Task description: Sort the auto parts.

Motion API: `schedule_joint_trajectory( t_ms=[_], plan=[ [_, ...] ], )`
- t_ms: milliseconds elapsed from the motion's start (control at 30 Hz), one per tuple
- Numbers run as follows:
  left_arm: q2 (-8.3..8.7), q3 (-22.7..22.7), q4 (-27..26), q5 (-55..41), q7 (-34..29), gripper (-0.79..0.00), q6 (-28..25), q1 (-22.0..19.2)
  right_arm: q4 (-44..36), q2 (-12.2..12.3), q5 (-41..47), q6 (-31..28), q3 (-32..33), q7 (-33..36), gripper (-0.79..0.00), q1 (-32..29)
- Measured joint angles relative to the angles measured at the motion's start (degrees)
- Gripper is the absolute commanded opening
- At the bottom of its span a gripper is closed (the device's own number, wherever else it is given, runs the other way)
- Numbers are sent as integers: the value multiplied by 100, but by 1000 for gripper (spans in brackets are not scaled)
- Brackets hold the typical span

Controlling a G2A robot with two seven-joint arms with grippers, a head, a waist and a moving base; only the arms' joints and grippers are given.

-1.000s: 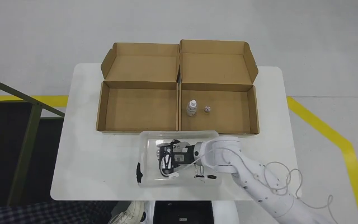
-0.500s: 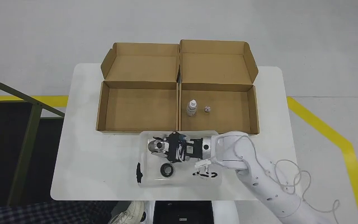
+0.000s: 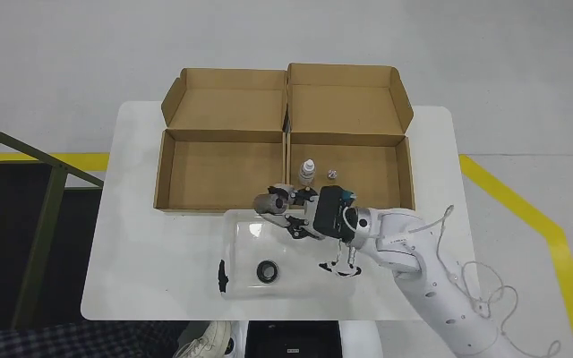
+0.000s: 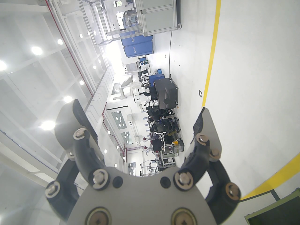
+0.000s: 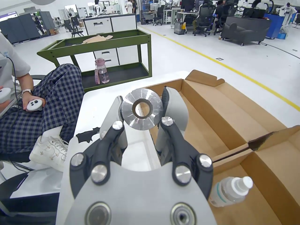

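My right gripper (image 5: 142, 108) is shut on a shiny metal ring (image 5: 142, 113) with a round hole. From above, the right gripper (image 3: 273, 204) holds the metal ring (image 3: 269, 204) over the far rim of the clear plastic bin (image 3: 246, 233), close to the near wall of the left cardboard box (image 3: 219, 173). A black ring (image 3: 267, 269) and a black clip (image 3: 221, 277) lie in the bin. The right cardboard box (image 3: 367, 174) holds a small white bottle (image 3: 307, 171) and a tiny round part (image 3: 332, 174). My left gripper (image 4: 140, 118) stands open, facing the hall, with nothing between its fingers.
Both boxes sit side by side at the back of the white table (image 3: 134, 206), lids folded back. A green cart (image 5: 98, 47) stands beyond the table's left edge. A seated person's leg (image 5: 46, 99) shows near that side.
The right gripper has risen out of the bin with the metal ring and moved toward the boxes. The black ring stays behind in the bin.
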Motion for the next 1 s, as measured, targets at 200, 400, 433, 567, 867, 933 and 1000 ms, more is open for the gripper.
schedule_joint_trajectory(
  t_ms=[200, 400, 433, 567, 867, 933, 1000],
  plan=[
    [0, 0, 0, 0, 0, 0, 0, 0, -24, 39, 160, 5, 290, -206, -785, -172],
    [0, 0, 0, 0, 0, 0, 0, 0, -54, 77, 324, 93, 627, -472, -785, -393],
    [0, 0, 0, 0, 0, 0, 0, 0, -58, 82, 346, 94, 675, -513, -785, -425],
    [0, 0, 0, 0, 0, 0, 0, 0, -64, 100, 437, 81, 838, -652, -785, -537],
    [0, 0, 0, 0, 0, 0, 0, 0, -44, 101, 607, 168, 994, -876, -785, -645],
    [0, 0, 0, 0, 0, 0, 0, 0, -45, 100, 631, 171, 1017, -893, -785, -650],
    [0, 0, 0, 0, 0, 0, 0, 0, -53, 100, 637, 161, 1030, -900, -785, -656]
  ],
)
